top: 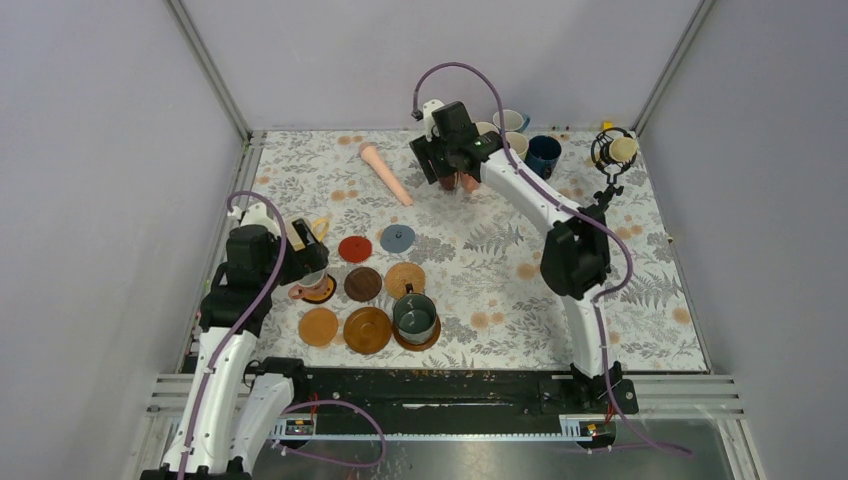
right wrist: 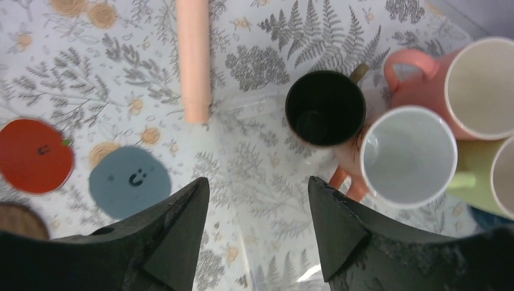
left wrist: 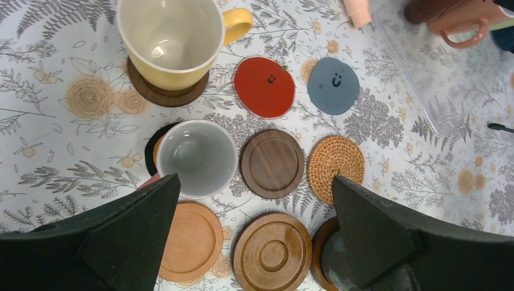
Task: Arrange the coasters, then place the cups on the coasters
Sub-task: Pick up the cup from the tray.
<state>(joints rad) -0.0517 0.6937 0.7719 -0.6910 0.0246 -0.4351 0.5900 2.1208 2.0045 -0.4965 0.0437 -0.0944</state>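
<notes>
Three rows of coasters lie left of centre: red (left wrist: 264, 86), grey-blue (left wrist: 333, 85), dark brown (left wrist: 273, 163), tan woven (left wrist: 336, 168), orange wood (left wrist: 191, 239) and ringed brown (left wrist: 273, 251). A yellow cup (left wrist: 170, 39) stands on a dark brown coaster (left wrist: 166, 94). A pink cup (left wrist: 197, 157) sits on a black coaster (left wrist: 151, 145), and a dark green cup (top: 414, 318) sits on a brown one. My left gripper (left wrist: 255, 180) hangs open above these, holding nothing. My right gripper (right wrist: 257, 180) is open over bare cloth beside a black cup (right wrist: 325, 108) and a pink-handled cup (right wrist: 408, 154).
A long pink stick (top: 385, 172) lies at the back left of the floral cloth. More cups cluster at the back: pink (right wrist: 467, 85), light green (right wrist: 491, 176), navy (top: 543, 155). A small microphone on a tripod (top: 612, 150) stands at the back right.
</notes>
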